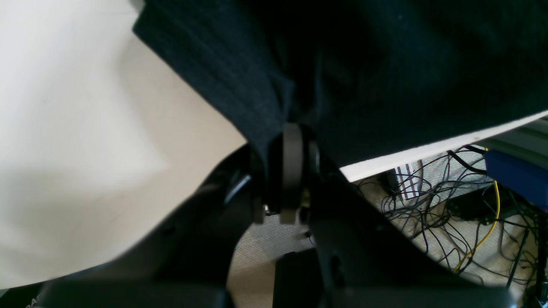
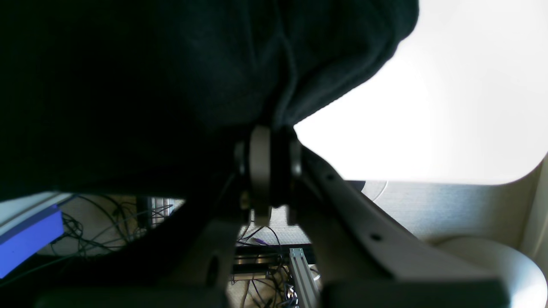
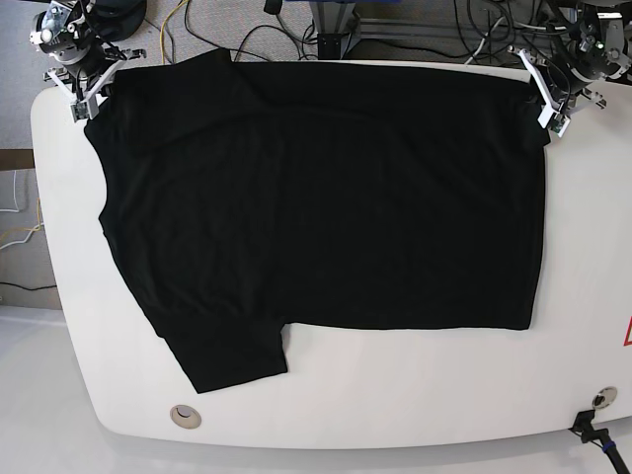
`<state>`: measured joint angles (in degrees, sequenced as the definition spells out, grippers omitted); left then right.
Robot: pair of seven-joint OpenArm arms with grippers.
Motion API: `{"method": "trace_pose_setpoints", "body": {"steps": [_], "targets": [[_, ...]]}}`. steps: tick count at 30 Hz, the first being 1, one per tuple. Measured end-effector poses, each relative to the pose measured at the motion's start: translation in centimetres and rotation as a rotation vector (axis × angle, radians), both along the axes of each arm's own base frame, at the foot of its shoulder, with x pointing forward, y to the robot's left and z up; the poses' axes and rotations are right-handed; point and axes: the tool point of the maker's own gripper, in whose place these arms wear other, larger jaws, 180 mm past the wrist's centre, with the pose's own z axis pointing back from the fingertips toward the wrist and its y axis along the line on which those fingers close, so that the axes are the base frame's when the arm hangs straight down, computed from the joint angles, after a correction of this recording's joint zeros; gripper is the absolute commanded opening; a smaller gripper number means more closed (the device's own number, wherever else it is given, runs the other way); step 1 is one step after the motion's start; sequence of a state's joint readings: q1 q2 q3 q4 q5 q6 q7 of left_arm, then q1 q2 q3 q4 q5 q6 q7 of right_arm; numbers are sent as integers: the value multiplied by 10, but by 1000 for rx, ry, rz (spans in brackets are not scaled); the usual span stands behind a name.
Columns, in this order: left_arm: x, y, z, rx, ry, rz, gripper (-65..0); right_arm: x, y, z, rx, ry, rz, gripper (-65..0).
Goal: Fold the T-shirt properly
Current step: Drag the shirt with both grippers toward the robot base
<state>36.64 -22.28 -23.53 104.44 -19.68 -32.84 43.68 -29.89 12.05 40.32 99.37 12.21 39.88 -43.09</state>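
Observation:
The black T-shirt (image 3: 326, 197) lies spread flat across the white table (image 3: 395, 395), with one sleeve (image 3: 227, 355) pointing toward the front left. My left gripper (image 3: 548, 118) is at the shirt's far right corner, by the table's back edge. In the left wrist view it (image 1: 292, 128) is shut on a pinch of the black fabric (image 1: 385, 77). My right gripper (image 3: 84, 99) is at the far left corner. In the right wrist view it (image 2: 272, 128) is shut on the fabric (image 2: 128, 85), which bunches above the fingers.
Tangled cables (image 1: 449, 214) and a blue box (image 1: 518, 175) lie on the floor beyond the table's back edge. A round grommet (image 3: 184, 416) sits near the front left of the table. A cable (image 3: 592, 434) sits at the front right corner.

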Motion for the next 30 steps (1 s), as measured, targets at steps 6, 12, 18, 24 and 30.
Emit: {"method": "trace_pose_setpoints", "body": {"steps": [6, 12, 18, 24, 30], "targets": [[-18, 6, -1, 30, 65, -81, -487, 1, 0, 0, -3, -7, -4, -368], [-15, 29, 7, 83, 66, -31, -171, 4, -1, 4, -13, -11, 6, -245], [17, 32, 26, 101, -25, -44, -171, 15, 3, 18, -36, -45, 39, -245], [34, 37, 36, 121, -66, -38, -171, 30, 3, 31, -56, -92, 56, -245], [81, 19, 52, 59, -210, 0, -171, 74, 15, 45, -37, -194, 74, -245]]}}
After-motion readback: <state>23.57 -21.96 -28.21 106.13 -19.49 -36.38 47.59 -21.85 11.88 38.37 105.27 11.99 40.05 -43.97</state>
